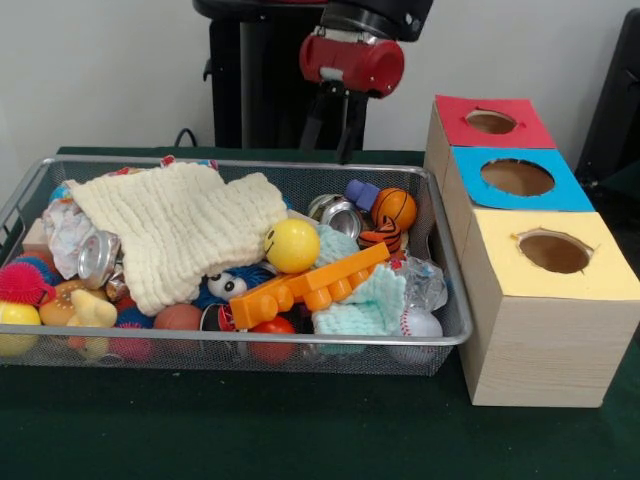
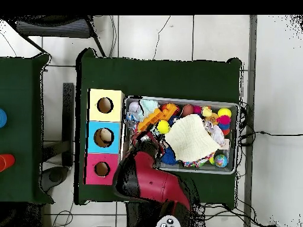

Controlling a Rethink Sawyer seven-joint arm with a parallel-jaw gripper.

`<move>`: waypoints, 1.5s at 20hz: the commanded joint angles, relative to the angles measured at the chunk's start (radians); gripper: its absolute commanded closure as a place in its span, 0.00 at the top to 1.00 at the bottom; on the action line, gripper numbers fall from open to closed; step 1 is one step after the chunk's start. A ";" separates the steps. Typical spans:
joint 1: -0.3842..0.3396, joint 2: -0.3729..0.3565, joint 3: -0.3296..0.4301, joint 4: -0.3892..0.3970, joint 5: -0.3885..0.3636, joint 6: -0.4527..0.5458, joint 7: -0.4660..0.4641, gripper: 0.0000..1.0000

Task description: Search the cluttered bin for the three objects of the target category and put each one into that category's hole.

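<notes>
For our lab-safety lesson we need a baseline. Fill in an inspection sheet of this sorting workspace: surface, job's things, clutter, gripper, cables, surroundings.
Surface: green-covered table, carrying bin and box.
Job's things: wire-mesh bin, piled full; one clear crinkly plastic piece showing at its box-side end; blue-topped hole, middle of three in the wooden box beside the bin.
Clutter: cream cloth over much of the pile; yellow ball, orange block, metal can, other toys.
Gripper: gripper hangs by the bin's far rim; it is open.
Cables: black cable behind the bin; more on the floor.
Surroundings: tiled floor; second green table.
</notes>
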 commanded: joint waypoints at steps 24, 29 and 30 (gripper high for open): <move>-0.211 -0.007 0.470 -0.080 -0.532 -0.039 -0.032 1.00; -0.190 0.014 0.435 -0.140 -0.583 0.150 -0.122 1.00; -0.196 0.013 0.439 -0.147 -0.596 0.199 -0.149 1.00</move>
